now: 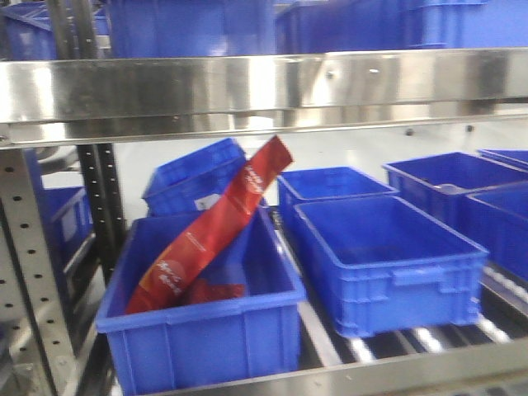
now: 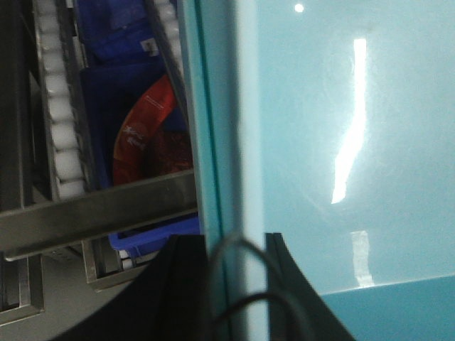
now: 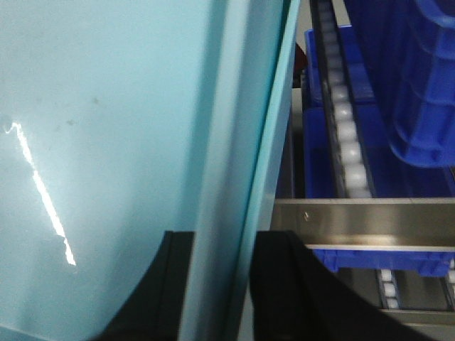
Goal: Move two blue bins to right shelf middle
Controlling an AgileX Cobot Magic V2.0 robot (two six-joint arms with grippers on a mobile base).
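Observation:
A pale light-blue bin (image 2: 341, 142) fills the left wrist view, its smooth floor shining and its side wall running upright through the frame. My left gripper (image 2: 238, 245) is shut on that wall, one black finger on each side. In the right wrist view a pale blue bin (image 3: 106, 128) fills the left half, and my right gripper (image 3: 224, 245) is shut on its wall and thin rim. I cannot tell whether one bin or two nested bins are held. The front view shows neither pale bins nor grippers.
Several dark blue ribbed bins (image 1: 388, 272) sit on the roller shelf ahead, and the front-left one (image 1: 198, 330) holds a long red packet (image 1: 214, 231). A steel shelf beam (image 1: 264, 82) crosses above. Steel rails (image 3: 370, 224) and white rollers (image 3: 348, 142) lie close beside the held bin.

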